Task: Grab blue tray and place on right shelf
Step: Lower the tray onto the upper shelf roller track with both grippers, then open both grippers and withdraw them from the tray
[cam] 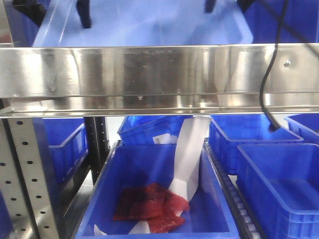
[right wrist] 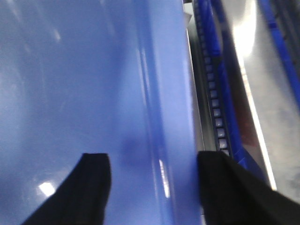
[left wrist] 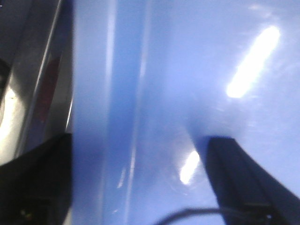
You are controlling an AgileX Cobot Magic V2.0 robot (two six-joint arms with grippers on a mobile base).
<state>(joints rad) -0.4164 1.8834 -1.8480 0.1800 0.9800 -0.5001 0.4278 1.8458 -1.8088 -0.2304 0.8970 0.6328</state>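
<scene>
The blue tray (cam: 149, 27) lies on top of the right shelf (cam: 149, 69), just behind its broad steel front edge. My left gripper (cam: 60, 12) is at the tray's left side and stands open. In the left wrist view its black fingers (left wrist: 234, 183) are wide apart astride the tray's left rim (left wrist: 122, 117). My right gripper (cam: 228, 5) is at the tray's right side, also open. In the right wrist view its fingers (right wrist: 93, 187) straddle the right rim (right wrist: 164, 117) with gaps on both sides.
Below the shelf stand several deep blue bins. The middle bin (cam: 129, 164) holds a red bag (cam: 149, 201) and white paper (cam: 189, 154). A perforated upright (cam: 30, 174) rises at the left. A black cable (cam: 266, 84) hangs across the shelf front at the right.
</scene>
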